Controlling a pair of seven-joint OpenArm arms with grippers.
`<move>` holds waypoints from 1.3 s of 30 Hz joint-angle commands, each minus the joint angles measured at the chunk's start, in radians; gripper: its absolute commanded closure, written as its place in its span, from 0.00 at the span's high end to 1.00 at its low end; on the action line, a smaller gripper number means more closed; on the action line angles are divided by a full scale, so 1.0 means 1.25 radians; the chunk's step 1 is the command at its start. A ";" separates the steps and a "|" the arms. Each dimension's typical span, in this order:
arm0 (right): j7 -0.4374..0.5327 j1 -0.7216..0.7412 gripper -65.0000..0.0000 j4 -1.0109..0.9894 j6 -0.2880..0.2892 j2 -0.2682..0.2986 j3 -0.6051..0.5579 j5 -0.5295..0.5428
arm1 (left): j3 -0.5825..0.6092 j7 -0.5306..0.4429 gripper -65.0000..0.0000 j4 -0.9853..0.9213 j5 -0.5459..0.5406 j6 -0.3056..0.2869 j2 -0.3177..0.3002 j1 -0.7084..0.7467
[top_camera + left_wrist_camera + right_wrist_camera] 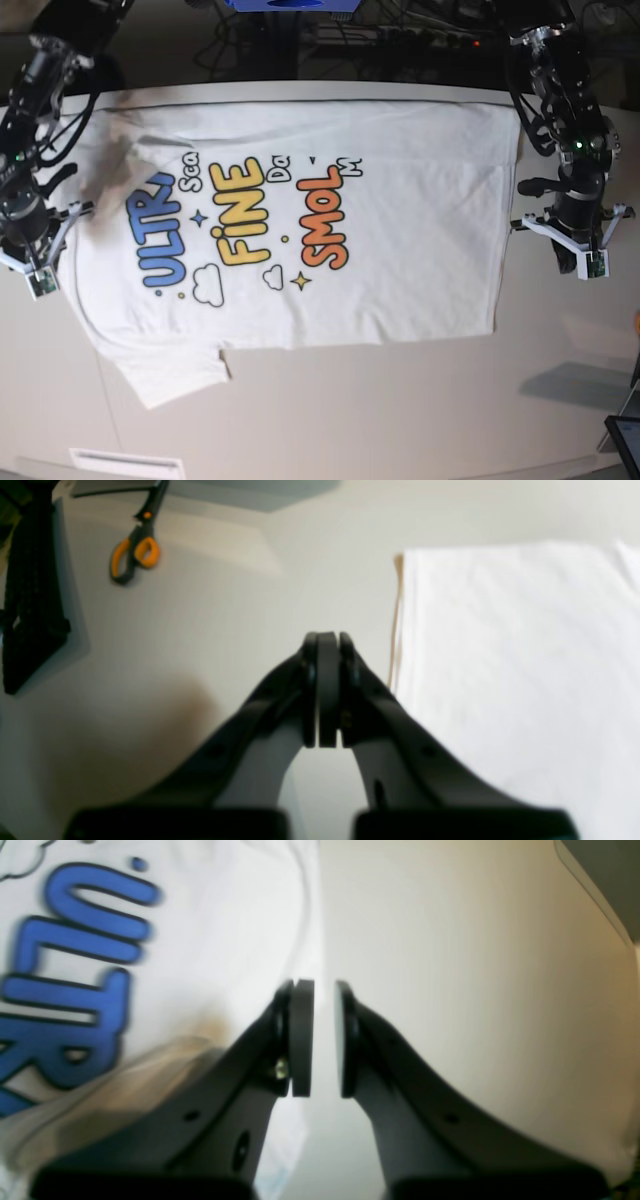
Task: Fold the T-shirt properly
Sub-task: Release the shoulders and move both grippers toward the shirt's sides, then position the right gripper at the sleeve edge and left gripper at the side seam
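Observation:
The white T-shirt [400,220] lies flat on the table with its print facing up, neck end to the left and hem to the right in the base view. My right gripper [324,990] hovers at the shirt's edge beside the blue "ULTRA" lettering [75,980]. Its jaws stand a little apart with nothing between them. In the base view it sits at the shirt's left edge [40,275]. My left gripper [328,640] is shut and empty over bare table, just off the straight hem of the T-shirt [500,655]. In the base view it is to the right of the hem [588,262].
Orange-handled scissors [135,555] lie on the table beyond the left gripper. A dark flat object [625,435] sits at the bottom right corner. Cables and equipment [400,35] run behind the table's far edge. One short sleeve [170,365] spreads toward the near edge.

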 commanded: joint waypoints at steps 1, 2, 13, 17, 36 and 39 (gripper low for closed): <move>0.007 0.030 0.15 0.000 -0.002 0.025 -0.016 0.015 | -0.002 -0.013 0.00 -0.008 0.001 -0.011 -0.028 -0.021; -0.001 0.053 0.16 -0.009 -0.002 0.038 -0.037 0.017 | -0.003 -0.013 0.00 -0.026 -0.002 -0.034 -0.038 -0.036; 0.000 0.277 0.17 -0.314 -0.002 0.078 -0.122 0.019 | 0.005 -0.013 0.06 -0.267 0.004 -0.095 -0.122 -0.206; 0.029 0.348 0.28 -0.424 -0.002 0.079 -0.122 0.019 | 0.005 -0.013 0.29 -0.364 0.004 -0.095 -0.134 -0.263; 0.137 0.594 0.85 -1.011 -0.002 0.206 -0.120 0.272 | 0.005 -0.045 0.42 -0.414 0.004 -0.095 -0.145 -0.283; 0.131 0.614 0.85 -1.056 -0.002 0.222 -0.120 0.330 | 0.005 -0.045 0.41 -0.416 0.004 -0.095 -0.145 -0.283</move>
